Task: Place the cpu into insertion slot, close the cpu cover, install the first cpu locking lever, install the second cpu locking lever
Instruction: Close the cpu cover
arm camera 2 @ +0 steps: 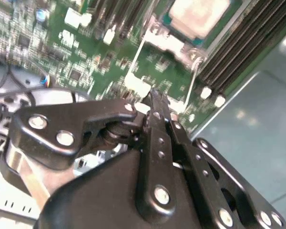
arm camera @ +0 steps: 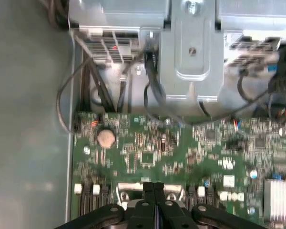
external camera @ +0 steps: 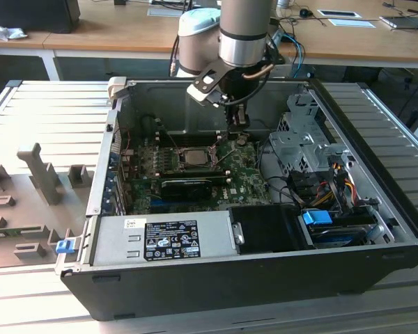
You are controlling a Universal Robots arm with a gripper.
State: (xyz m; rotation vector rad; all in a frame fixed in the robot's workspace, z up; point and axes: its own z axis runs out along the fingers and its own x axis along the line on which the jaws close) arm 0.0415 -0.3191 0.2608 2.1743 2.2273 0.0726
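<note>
The cpu [external camera: 194, 156] lies with its pale metal face up in the insertion slot [external camera: 180, 149] on the green motherboard [external camera: 244, 174]. In the second wrist view the cpu [arm camera 2: 199, 14] sits inside the metal cpu cover [arm camera 2: 164, 40], from which two thin wire levers [arm camera 2: 137, 55] reach out toward the fingers. My gripper [external camera: 238, 136] hangs just above the board, on the exterior view's right of the socket. In both wrist views the gripper [arm camera 2: 155, 95] [arm camera: 154, 187] is shut, fingers pressed together with nothing seen between them.
The open computer case holds a grey power supply [external camera: 164, 236] at the front and a metal drive cage [external camera: 303, 139] with cables [external camera: 334, 177] at the exterior view's right. A long black card [external camera: 195, 184] lies in front of the socket. A coin battery [arm camera: 106, 138] sits on the board.
</note>
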